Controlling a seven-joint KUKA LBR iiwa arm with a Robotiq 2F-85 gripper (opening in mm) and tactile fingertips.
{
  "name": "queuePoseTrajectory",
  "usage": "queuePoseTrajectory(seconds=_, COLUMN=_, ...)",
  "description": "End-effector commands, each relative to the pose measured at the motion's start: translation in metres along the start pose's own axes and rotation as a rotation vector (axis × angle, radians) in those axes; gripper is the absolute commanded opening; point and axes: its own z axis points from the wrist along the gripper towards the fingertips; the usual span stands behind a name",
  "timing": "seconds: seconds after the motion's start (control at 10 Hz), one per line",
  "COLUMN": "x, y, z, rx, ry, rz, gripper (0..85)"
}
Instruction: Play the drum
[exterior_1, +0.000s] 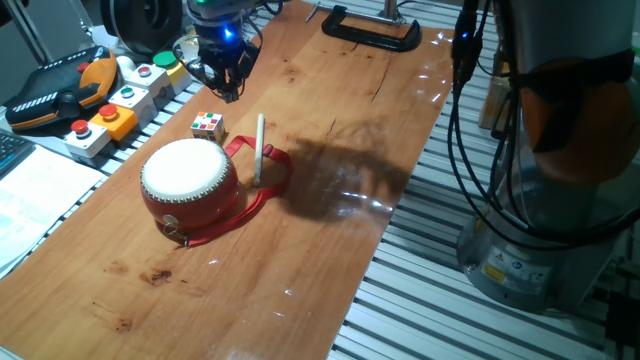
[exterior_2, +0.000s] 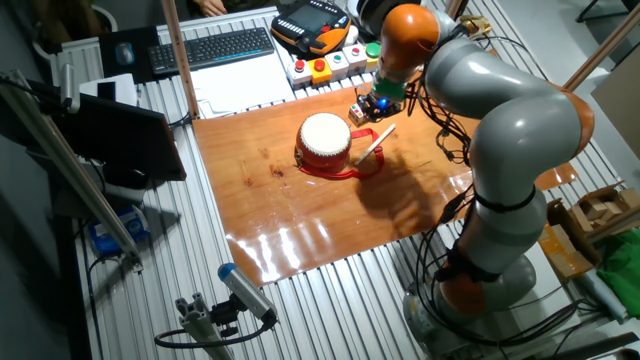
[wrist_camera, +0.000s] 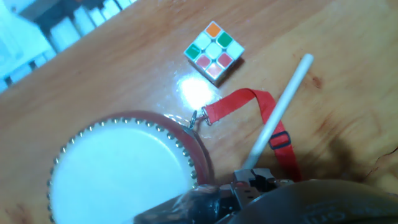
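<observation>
The drum (exterior_1: 188, 175) has a red barrel body, a cream skin and a studded rim, and stands on the wooden table (exterior_1: 330, 230). It also shows in the other fixed view (exterior_2: 324, 138) and in the hand view (wrist_camera: 118, 168). Its red strap (wrist_camera: 249, 102) lies looped on the table to its right. A white stick (exterior_1: 259, 150) lies across the strap beside the drum (wrist_camera: 280, 109). My gripper (exterior_1: 225, 85) hovers above the table beyond the drum, clear of the drum and the stick. Its jaws are closed and hold nothing.
A small multicoloured cube (exterior_1: 208, 125) sits just behind the drum. Button boxes (exterior_1: 120, 100) and a teach pendant (exterior_1: 55, 90) line the table's left edge. A black clamp (exterior_1: 370, 30) sits at the far end. The robot base (exterior_1: 540, 230) stands to the right.
</observation>
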Motion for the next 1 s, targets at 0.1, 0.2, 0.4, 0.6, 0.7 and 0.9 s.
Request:
queuePoseTrajectory(seconds=0.1, x=0.0034, y=-0.0008, z=-0.0012, rx=-0.006, ry=0.011, rz=-0.030, gripper=0.7)
queuePoseTrajectory(seconds=0.2, x=0.0047, y=-0.0014, z=-0.0018, rx=-0.020, ry=0.022, rz=-0.037, gripper=0.7)
queuePoseTrajectory(seconds=0.4, x=0.0072, y=-0.0020, z=-0.0027, rx=-0.018, ry=0.030, rz=-0.062, gripper=0.7)
queuePoseTrajectory(seconds=0.6, x=0.0083, y=-0.0009, z=-0.0022, rx=-0.010, ry=0.026, rz=-0.084, gripper=0.7)
queuePoseTrajectory(seconds=0.7, x=0.0074, y=-0.0006, z=-0.0019, rx=-0.010, ry=0.025, rz=-0.090, gripper=0.7)
queuePoseTrajectory(seconds=0.9, x=0.0078, y=0.0002, z=-0.0015, rx=-0.016, ry=0.021, rz=-0.093, gripper=0.7)
